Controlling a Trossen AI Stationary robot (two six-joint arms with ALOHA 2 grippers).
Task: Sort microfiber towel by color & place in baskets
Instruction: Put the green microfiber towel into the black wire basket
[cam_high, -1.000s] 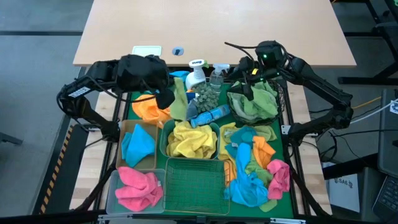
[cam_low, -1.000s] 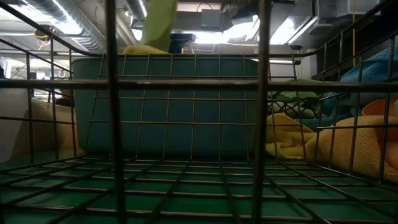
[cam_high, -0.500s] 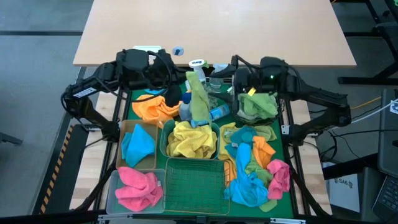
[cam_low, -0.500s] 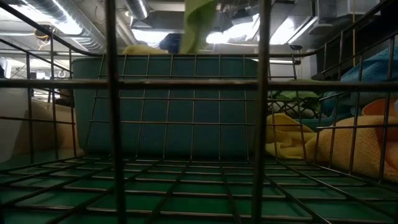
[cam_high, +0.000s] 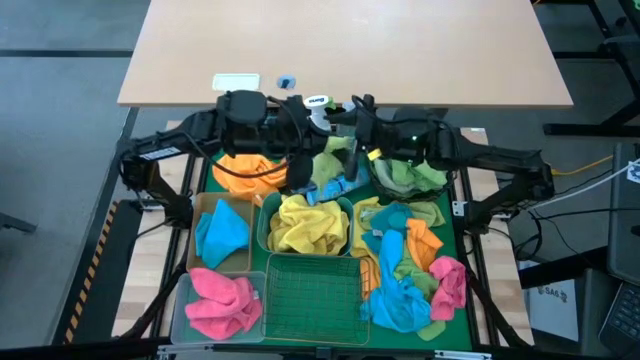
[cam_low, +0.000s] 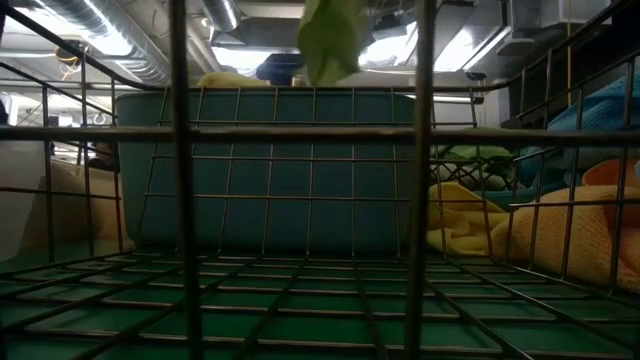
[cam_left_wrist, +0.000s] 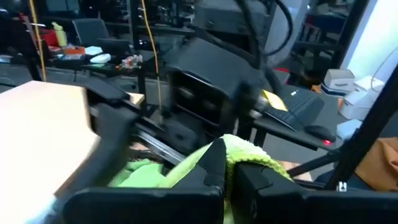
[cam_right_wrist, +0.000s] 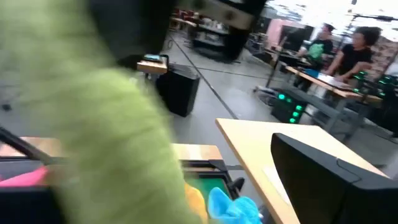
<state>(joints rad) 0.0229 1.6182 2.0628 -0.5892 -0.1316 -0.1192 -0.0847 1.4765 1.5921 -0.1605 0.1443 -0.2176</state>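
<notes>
Over the green mat (cam_high: 358, 255), the left gripper (cam_high: 305, 150), clamped on a green towel (cam_high: 328, 168), is swinging it toward the right gripper (cam_high: 358, 125), seemingly open-jawed for a handover.

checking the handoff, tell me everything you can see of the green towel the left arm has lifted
The green towel is a lime, fuzzy microfiber cloth, crumpled and hanging in folds. The left end effector is shut on its upper edge, pinching it between dark fingers. It hangs above the back of the green mat, between the two arms, with the right end effector open close beside it. In the low view it dangles above the teal tub.
</notes>
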